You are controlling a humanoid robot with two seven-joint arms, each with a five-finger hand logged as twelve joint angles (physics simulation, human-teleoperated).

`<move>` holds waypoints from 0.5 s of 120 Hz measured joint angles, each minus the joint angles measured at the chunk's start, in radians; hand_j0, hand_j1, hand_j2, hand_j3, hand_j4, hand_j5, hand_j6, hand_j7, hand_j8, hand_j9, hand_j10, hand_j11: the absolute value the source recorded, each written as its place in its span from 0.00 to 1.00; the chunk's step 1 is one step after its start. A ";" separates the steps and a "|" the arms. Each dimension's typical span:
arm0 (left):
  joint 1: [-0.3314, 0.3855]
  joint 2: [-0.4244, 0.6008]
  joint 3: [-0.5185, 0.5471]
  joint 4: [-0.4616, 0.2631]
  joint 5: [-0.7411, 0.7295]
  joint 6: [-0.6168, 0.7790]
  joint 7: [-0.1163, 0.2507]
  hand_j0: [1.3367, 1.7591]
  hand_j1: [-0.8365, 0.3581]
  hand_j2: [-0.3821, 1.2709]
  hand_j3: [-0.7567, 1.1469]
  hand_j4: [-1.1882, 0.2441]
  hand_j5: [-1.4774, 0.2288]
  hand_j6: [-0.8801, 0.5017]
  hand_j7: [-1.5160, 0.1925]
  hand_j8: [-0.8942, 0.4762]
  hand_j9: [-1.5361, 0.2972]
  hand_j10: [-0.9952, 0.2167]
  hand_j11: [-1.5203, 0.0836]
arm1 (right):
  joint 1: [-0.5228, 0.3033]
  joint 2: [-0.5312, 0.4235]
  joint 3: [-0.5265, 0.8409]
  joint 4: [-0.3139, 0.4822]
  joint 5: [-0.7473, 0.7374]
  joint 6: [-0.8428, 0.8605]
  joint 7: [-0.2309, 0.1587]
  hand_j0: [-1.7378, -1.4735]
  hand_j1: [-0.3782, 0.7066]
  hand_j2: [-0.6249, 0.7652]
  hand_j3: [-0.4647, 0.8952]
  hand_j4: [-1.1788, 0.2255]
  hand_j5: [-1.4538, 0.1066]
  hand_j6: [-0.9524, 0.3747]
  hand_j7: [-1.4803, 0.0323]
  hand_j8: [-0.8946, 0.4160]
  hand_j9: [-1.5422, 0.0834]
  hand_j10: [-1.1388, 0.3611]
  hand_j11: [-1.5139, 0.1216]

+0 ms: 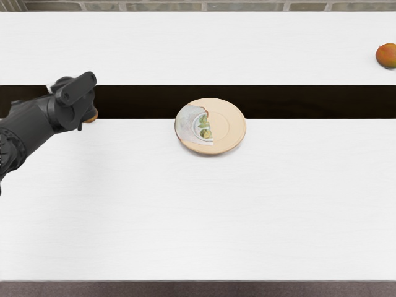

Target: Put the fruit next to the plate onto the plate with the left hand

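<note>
Your dark grey left hand [74,99] sits at the far edge of the near white table [198,216], covering a small orange fruit [91,116]. Only a sliver shows (too little to tell you its long axis or which way it points). You cannot tell whether the hand grips it. The round tan plate [210,125] lies well apart to the right, and a reddish-orange fruit [386,55] rests on the far white table [185,49].

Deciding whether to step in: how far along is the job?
Done: nothing yet; the plate holds no fruit. In hand: the left hand is over an orange fruit left of the plate; grasp unclear. Left: carry it to the plate and release.
</note>
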State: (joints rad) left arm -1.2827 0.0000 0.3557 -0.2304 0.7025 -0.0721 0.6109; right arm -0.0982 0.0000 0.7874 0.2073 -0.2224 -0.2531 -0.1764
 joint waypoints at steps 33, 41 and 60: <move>-0.001 0.000 0.003 -0.023 -0.004 0.005 0.000 0.76 0.73 0.26 0.40 0.64 0.66 0.44 0.69 0.46 0.65 0.60 0.73 | 0.000 0.000 0.000 0.000 0.000 0.000 0.000 0.30 0.03 0.45 0.34 0.84 0.93 0.72 0.98 0.68 0.95 0.76 0.93; 0.000 0.000 0.003 -0.030 -0.005 0.003 0.000 0.76 0.71 0.27 0.40 0.63 0.65 0.43 0.67 0.44 0.64 0.59 0.72 | 0.000 0.000 0.000 0.000 0.000 0.000 0.000 0.30 0.03 0.45 0.34 0.84 0.93 0.72 0.98 0.68 0.95 0.76 0.93; 0.000 0.000 0.004 -0.041 -0.005 0.001 0.000 0.76 0.65 0.27 0.40 0.59 0.61 0.39 0.63 0.40 0.60 0.54 0.67 | 0.000 0.000 0.000 0.000 0.000 0.000 0.000 0.30 0.03 0.45 0.34 0.84 0.93 0.72 0.98 0.68 0.95 0.76 0.93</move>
State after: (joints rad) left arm -1.2824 0.0000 0.3598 -0.2713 0.6977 -0.0712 0.6109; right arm -0.0981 0.0000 0.7875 0.2073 -0.2224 -0.2531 -0.1764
